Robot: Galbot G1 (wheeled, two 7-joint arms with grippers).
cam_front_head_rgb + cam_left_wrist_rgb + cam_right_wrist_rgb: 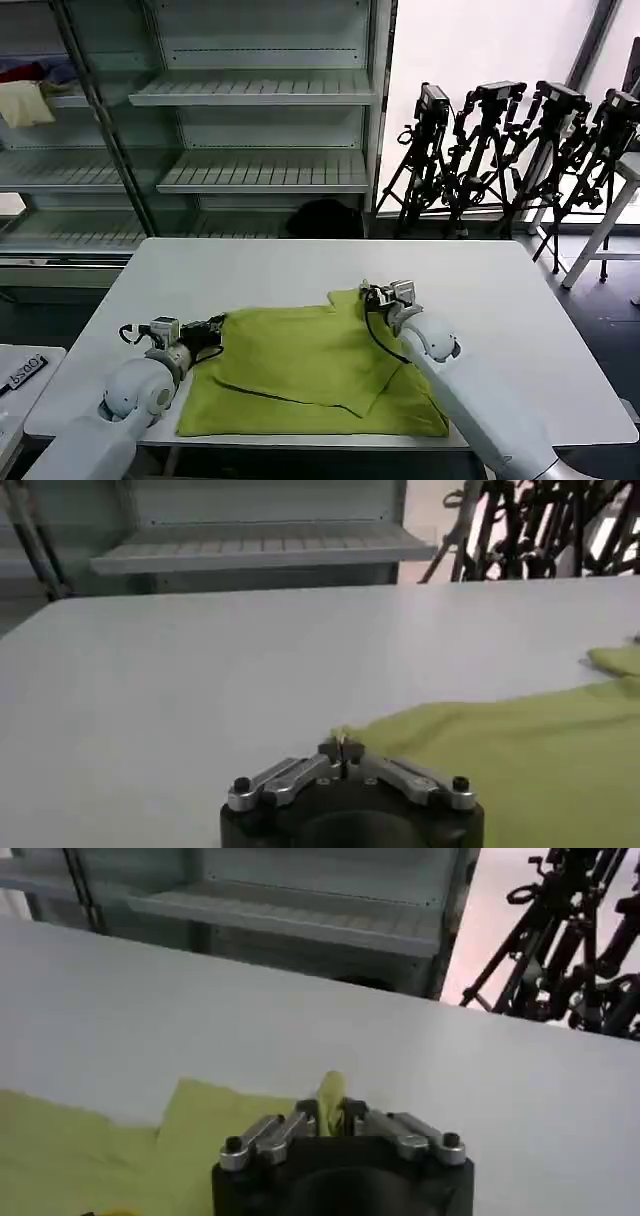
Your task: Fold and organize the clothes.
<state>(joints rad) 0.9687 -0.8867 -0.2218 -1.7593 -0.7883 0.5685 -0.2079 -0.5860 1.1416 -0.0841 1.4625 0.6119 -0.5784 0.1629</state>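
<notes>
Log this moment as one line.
left gripper: shut on T-shirt edge | right gripper: shut on T-shirt edge | T-shirt: partly folded on table

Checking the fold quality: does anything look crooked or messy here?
The T-shirt lies unevenly: its folded-over layer sits slanted, edges not lined up. Left gripper and right gripper each pinch a far corner. Nothing looks damaged.

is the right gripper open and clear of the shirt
No, in the right wrist view the right gripper is shut on a pinched-up fold of the yellow-green shirt.
</notes>
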